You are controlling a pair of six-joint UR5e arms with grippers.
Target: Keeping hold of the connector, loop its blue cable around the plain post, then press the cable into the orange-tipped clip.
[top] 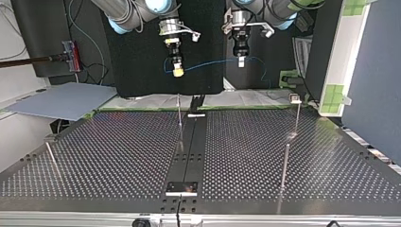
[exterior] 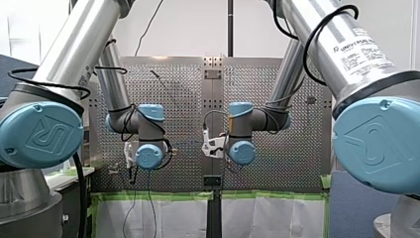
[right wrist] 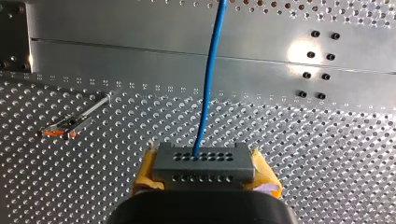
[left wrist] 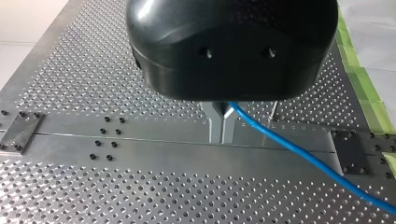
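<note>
In the right wrist view my right gripper (right wrist: 204,179) has its yellow pads (right wrist: 144,175) shut on a grey connector (right wrist: 204,163). The blue cable (right wrist: 210,70) leaves the connector and runs straight ahead above the table. Ahead and to one side stands the orange-tipped clip (right wrist: 70,125). In the left wrist view my left gripper (left wrist: 223,123) has its metal fingers shut on the blue cable (left wrist: 303,158), which trails off to the side. In the top view my right gripper (top: 177,71) and left gripper (top: 241,60) hang high above the table's far edge, with the cable (top: 208,64) slung between them.
The perforated table (top: 118,156) has a dark centre strip (top: 191,151). Thin upright posts stand on it: one near the middle (top: 179,118), two at the top view's right (top: 297,118) (top: 284,165), one at its left (top: 52,158). Green tape edges the far side.
</note>
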